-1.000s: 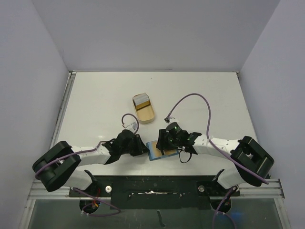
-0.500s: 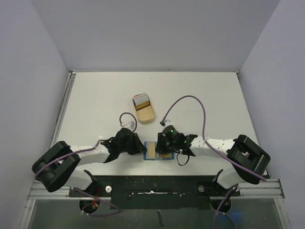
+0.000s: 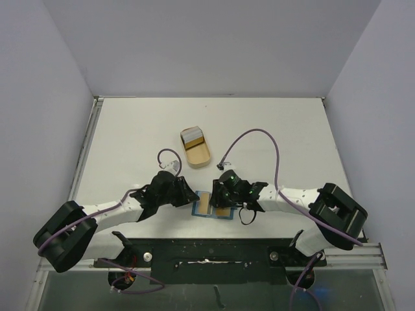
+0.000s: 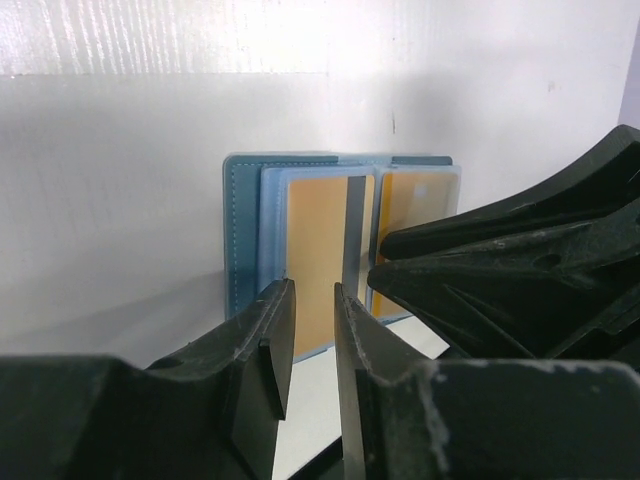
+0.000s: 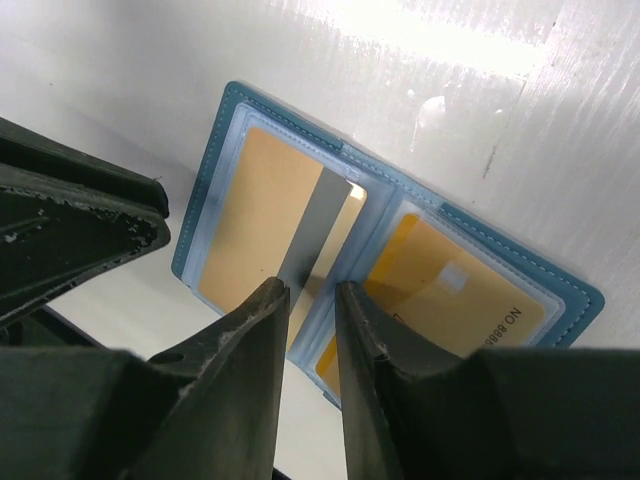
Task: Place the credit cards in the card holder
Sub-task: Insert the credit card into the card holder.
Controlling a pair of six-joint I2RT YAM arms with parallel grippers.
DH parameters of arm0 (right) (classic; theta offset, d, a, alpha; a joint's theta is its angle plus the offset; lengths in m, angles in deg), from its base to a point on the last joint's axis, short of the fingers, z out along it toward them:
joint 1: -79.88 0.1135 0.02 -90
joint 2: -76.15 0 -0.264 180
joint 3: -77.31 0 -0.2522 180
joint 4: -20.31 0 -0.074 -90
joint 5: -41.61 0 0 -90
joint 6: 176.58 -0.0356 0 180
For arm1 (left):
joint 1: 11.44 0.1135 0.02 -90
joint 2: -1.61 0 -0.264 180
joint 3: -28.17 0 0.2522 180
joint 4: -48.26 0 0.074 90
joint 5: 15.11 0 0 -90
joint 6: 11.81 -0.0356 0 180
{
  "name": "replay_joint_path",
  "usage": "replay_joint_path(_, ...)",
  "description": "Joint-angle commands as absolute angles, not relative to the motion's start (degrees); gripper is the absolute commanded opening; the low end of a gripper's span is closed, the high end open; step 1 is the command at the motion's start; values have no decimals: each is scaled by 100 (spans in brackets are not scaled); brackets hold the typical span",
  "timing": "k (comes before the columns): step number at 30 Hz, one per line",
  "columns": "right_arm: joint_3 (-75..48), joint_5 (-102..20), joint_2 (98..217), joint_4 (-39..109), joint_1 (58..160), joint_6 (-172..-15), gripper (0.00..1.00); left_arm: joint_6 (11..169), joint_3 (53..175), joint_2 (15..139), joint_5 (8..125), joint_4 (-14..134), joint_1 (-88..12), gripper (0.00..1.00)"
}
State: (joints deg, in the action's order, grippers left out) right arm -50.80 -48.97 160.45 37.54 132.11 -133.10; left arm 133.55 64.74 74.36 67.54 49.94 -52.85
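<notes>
The teal card holder (image 3: 211, 208) lies open on the table between my two grippers. In the left wrist view the card holder (image 4: 245, 230) shows a tan credit card (image 4: 315, 250) with a grey stripe in its left pocket and an orange card (image 4: 415, 200) in the right pocket. The right wrist view shows the same holder (image 5: 372, 220), the tan card (image 5: 250, 210) and the orange card (image 5: 450, 290) with printed digits. My left gripper (image 3: 189, 197) (image 4: 312, 300) hovers at the holder's left edge and my right gripper over its middle. Each is open by a narrow gap with nothing in it.
A tan oblong tray (image 3: 198, 156) stands behind the holder, with a stack of more cards (image 3: 191, 136) at its far end. The right gripper's black body (image 4: 520, 270) crowds the left wrist view. Purple cables loop over both arms.
The holder is still partly covered under the right gripper and lying open with the tan card showing. The left arm has shifted up and slightly left. Its jaws have parted slightly.
</notes>
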Motion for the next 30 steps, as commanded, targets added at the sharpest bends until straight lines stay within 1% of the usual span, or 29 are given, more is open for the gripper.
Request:
replay_joint_path(1, -4768, -5090, 15978, 3777, 13276, -13403, 26, 13425, 6437, 7335, 6577, 4573, -5266, 23)
replay_joint_path(10, -4684, -5193, 16186, 3885, 13325, -13404, 15, 13471, 6329, 7485, 6389, 4316, -5262, 24)
replay_joint_path(16, -4584, -5542, 16479, 4267, 13457, -13382, 9, 13421, 6342, 7568, 6270, 4201, -5266, 31)
replay_joint_path(21, -4605, -5703, 16623, 4357, 13547, -13448, 7, 13363, 6364, 7628, 6272, 4162, -5266, 34)
replay_joint_path(30, -4758, -5798, 16463, 4239, 13574, -13507, 6, 13339, 6373, 7812, 6244, 3955, -5266, 34)
